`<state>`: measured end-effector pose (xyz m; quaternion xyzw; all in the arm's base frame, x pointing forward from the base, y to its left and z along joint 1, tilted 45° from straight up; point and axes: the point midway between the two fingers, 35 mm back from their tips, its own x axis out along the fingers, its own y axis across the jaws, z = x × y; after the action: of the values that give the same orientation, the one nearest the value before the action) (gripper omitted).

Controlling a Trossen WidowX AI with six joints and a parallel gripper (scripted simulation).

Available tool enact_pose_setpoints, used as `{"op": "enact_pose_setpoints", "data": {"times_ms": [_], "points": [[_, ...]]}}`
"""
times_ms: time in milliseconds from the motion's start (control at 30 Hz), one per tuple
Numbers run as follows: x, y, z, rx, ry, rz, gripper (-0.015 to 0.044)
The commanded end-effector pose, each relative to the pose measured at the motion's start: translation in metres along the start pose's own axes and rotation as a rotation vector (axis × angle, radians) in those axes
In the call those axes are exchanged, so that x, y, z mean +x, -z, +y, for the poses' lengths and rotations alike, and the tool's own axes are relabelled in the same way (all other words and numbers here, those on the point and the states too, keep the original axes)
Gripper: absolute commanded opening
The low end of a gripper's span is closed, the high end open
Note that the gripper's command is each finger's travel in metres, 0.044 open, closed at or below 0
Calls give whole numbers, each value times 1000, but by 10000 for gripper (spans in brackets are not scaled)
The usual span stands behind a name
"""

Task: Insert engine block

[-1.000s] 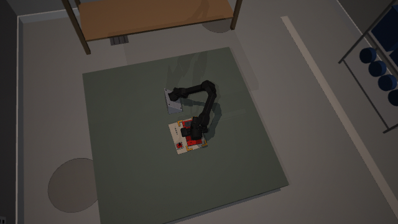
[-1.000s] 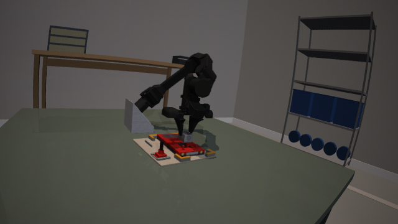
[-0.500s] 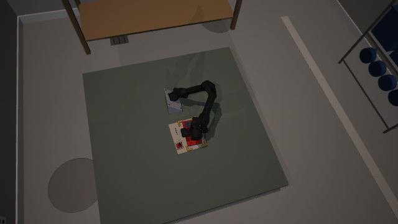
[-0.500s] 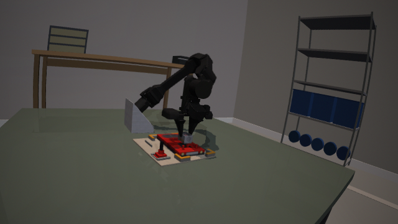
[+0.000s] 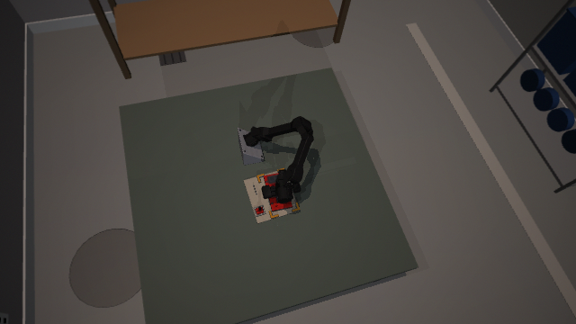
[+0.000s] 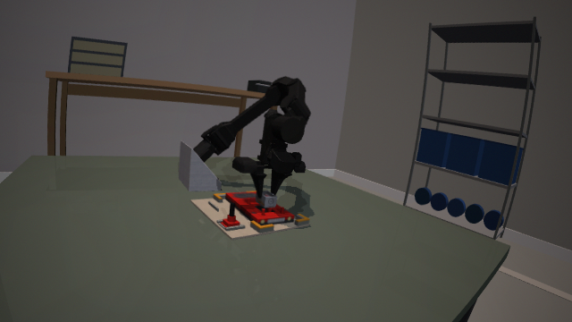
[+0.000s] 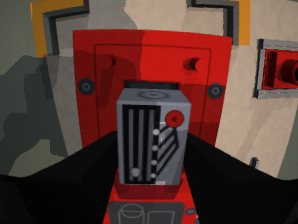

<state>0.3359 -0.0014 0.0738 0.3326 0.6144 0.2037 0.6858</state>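
Note:
The grey engine block point(image 7: 152, 137), with dark slots and a red cap on top, sits between my black fingers in the wrist view. My gripper point(image 7: 151, 139) is shut on it. The block is over the front part of the red car body point(image 7: 152, 87), which lies on a beige board. In the side view the block point(image 6: 268, 200) stands at the top of the car body point(image 6: 259, 207), low against it; how deep it sits I cannot tell. From above, my arm hides the block and most of the car body point(image 5: 274, 198).
Orange corner brackets point(image 7: 222, 4) mark the corners of the area around the car body. A red fixture with a black post point(image 6: 231, 219) stands on the board's near left; it also shows in the wrist view point(image 7: 282, 72). A grey wedge base point(image 6: 194, 172) holds the arm behind the board.

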Motion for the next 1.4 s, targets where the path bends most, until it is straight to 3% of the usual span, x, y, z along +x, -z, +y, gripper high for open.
{"op": "enact_pose_setpoints", "data": {"times_ms": [0, 1367], "points": [[1, 0, 0, 4, -3, -1, 158], [12, 0, 0, 3, -4, -1, 158]]}}
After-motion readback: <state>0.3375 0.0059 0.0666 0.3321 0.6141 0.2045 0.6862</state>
